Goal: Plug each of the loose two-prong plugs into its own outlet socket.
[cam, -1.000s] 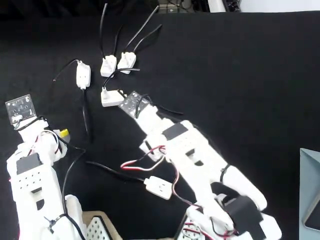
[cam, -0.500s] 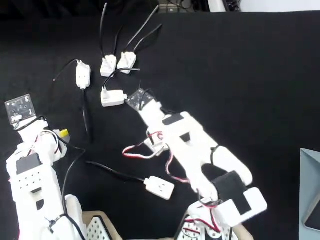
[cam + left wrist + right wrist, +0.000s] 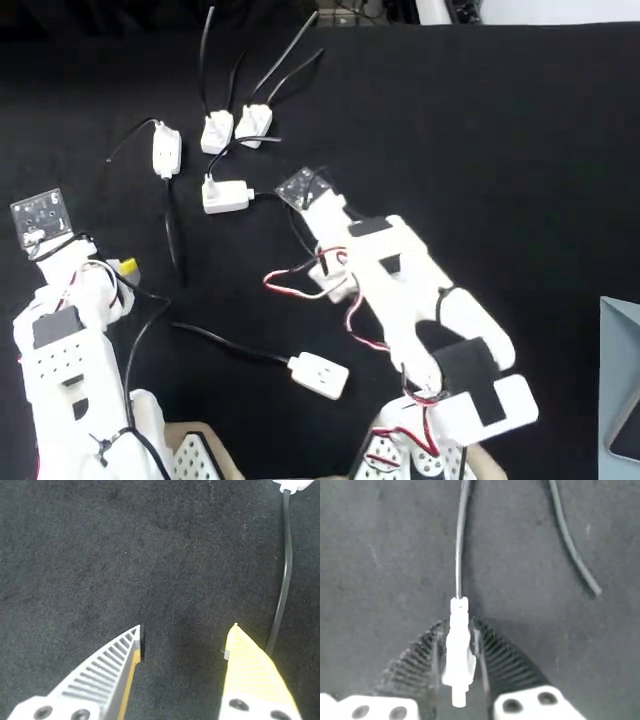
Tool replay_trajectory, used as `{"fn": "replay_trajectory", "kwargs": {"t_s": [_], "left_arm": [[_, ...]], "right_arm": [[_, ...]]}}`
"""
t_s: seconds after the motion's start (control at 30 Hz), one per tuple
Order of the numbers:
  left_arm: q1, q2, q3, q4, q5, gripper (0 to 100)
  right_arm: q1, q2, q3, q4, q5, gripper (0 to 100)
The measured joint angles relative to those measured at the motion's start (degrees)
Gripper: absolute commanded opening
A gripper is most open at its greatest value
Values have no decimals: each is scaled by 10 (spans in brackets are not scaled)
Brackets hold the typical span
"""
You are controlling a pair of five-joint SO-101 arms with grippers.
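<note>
While the right claw (image 3: 457, 625) is gripping a small white plug (image 3: 457, 655) between its two ribbed fingers, the plug's thin cable (image 3: 461, 540) is running straight away from it over the black counter (image 3: 375, 545). A darker cable (image 3: 570, 545) is lying apart from it on the same surface.

Seen from above, that claw is sitting near the middle of the counter, just beside a white adapter block (image 3: 225, 195). Farther back, two white blocks with plugs already in them (image 3: 253, 122) are lying side by side, and a white inline block (image 3: 165, 150) is lying toward the left arm's side. The white outlet socket (image 3: 320, 373) is resting close to the arms' bases, between the two arms and well apart from the held plug. A black lead (image 3: 220, 340) is trailing from it toward the left arm.

The left claw (image 3: 187, 627) is hanging open over bare counter, its jaws spread wide. A black cord (image 3: 284, 575) is passing just beside its yellow finger (image 3: 250, 670).
</note>
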Motion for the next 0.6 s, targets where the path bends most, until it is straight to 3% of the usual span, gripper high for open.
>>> {"fn": "replay_trajectory", "kwargs": {"t_s": [0.23,0.43,0.6], "left_arm": [[60,-5,10,3,-20,273],[156,-5,-62,109,-127,276],[267,-5,-140,214,-253,276]], "right_arm": [[21,-194,1,98,-75,11],[74,-373,47,101,-160,11],[162,-444,134,9,-171,11]]}}
